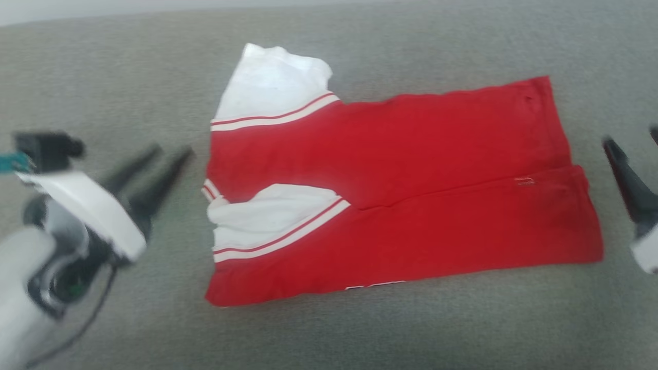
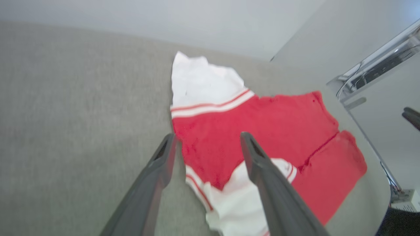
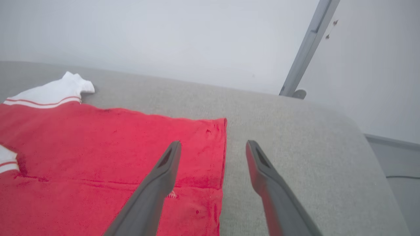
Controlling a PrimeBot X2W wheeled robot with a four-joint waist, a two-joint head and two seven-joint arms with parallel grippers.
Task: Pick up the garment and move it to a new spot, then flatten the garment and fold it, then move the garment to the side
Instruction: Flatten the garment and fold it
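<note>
Left gripper (image 1: 172, 151), with its pale forearm, sits lower left in the head view and closest to the lens. Its two dark fingers stand apart and hold nothing. They point toward the upper right and are just beside the garment's left edge, not touching it. A dark cable (image 1: 87, 318) loops below the wrist.

Item 1. Grey fabric surface (image 1: 103, 77): covers nearly the whole head view. It has a woven texture and, in the right wrist view, a rounded corner at the right. It bears the garment.

Item 2. Garment (image 1: 401, 195): a bright red jersey lying flat and folded on the grey surface. It runs from centre left to centre right of the head view and neither gripper holds it.
- Two white sleeve panels with red-and-white striped trim lie at its left end, one at upper left and one at lower left.
- The straight hem is at the right end.
- A fold line crosses the red body from the middle to the right.
- A sliver of white-outlined print (image 1: 375, 285) shows at the bottom edge.
- A small pale stitched mark (image 1: 524, 181) sits near the right end.

Item 3. Right gripper (image 1: 631, 137): at the right edge of the head view, cut off by the frame. In its own wrist view the fingers are spread wide with nothing between them. One finger appears over the garment's hem corner and the other over bare grey fabric.

Item 4. Pale wall and slanted metal post (image 3: 308, 46): at the top of the right wrist view.
</note>
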